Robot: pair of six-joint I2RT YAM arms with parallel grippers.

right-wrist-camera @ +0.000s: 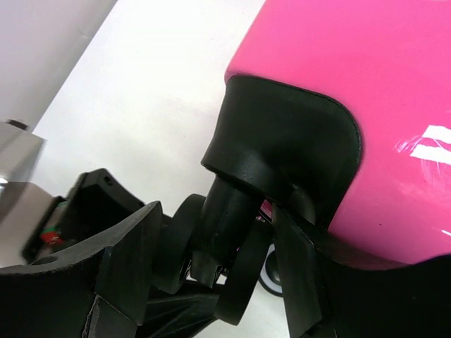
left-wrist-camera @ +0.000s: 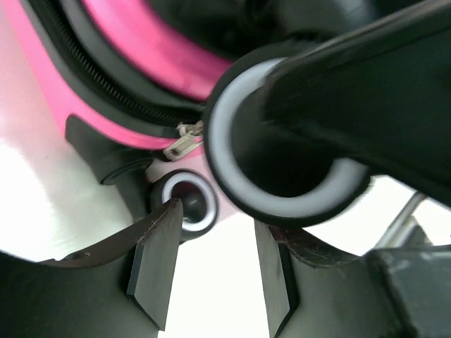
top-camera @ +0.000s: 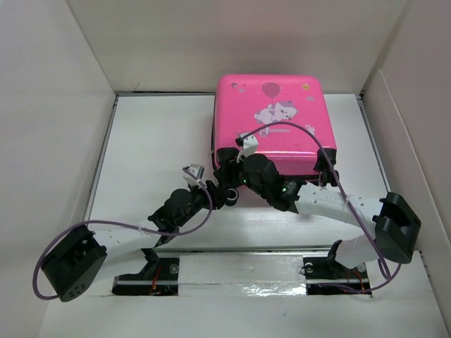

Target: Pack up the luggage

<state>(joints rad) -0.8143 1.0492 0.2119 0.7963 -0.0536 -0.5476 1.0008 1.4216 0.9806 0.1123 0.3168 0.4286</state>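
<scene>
Hot-pink hard-shell suitcase lies shut, far-centre on white desk; prob. zip-up/final step: left gripper released nr small metal zip pull, right gripper straddles black caster, clamp can't tell, so next needs fine lining-up on pull.

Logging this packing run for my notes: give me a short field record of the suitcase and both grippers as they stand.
luggage: hot-pink hard-shell suitcase, lid shut, lying flat on white table, cartoon print up
zipper pull: silver, at the corner by the wheels
left gripper: open, empty, facing a black grey-rimmed wheel
right gripper: fingers straddle a black caster wheel; grip unclear
</scene>
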